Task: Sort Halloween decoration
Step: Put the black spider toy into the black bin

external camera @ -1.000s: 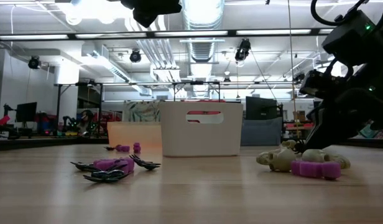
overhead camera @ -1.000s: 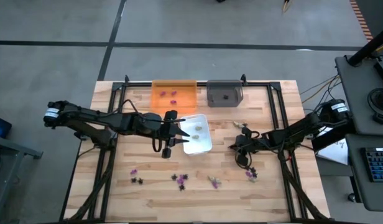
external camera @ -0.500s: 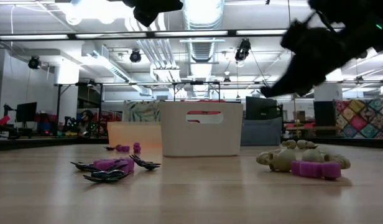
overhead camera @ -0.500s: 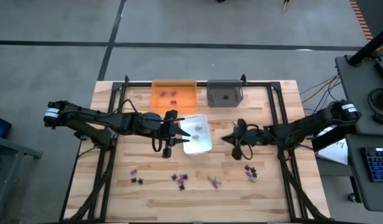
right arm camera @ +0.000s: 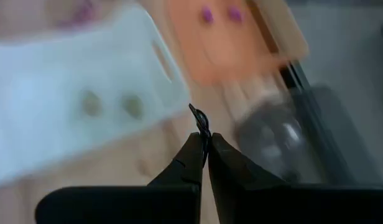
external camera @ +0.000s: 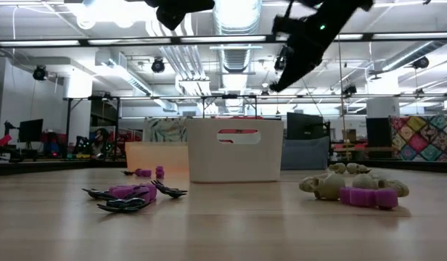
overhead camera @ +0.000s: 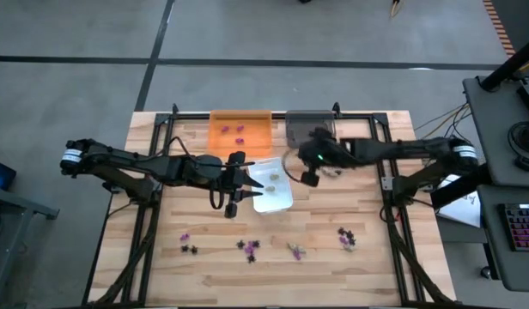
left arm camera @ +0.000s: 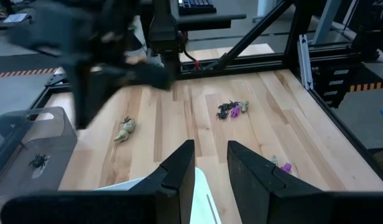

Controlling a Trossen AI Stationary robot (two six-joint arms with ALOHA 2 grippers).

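Note:
The decoration pieces are tiny purple, black and beige toys. Several lie loose near the table's front edge [overhead camera: 247, 247], with more at the front right [overhead camera: 345, 237]. Purple ones lie in the orange tray [overhead camera: 226, 120], a black one in the grey tray [overhead camera: 299, 120], and two beige ones in the white tray [overhead camera: 282, 199]. My right gripper [overhead camera: 307, 178] hangs high between the white and grey trays, shut on a tiny black piece [right arm camera: 199, 119]. My left gripper [overhead camera: 249, 182] hangs high over the white tray's left edge, part open. My left gripper has nothing between its two fingers, coming nearly level from the table's left. The tray stands with its bottom on the table. My right gripper pinches the black piece [right arm camera: 200, 123] at its very fingertips. The fingers slant down, and the piece sticks out past them, lifted clear.
The orange and grey trays stand side by side at the far edge. A beige piece [left arm camera: 124, 129] lies on the wood to the right of the white tray. Black frame rails [overhead camera: 380, 163] run along both sides of the table.
My right gripper has risen from the table near the front-right pieces. It has swung toward the far edge and the left, and now hangs high beside the white tray. Its fingers have stayed shut.

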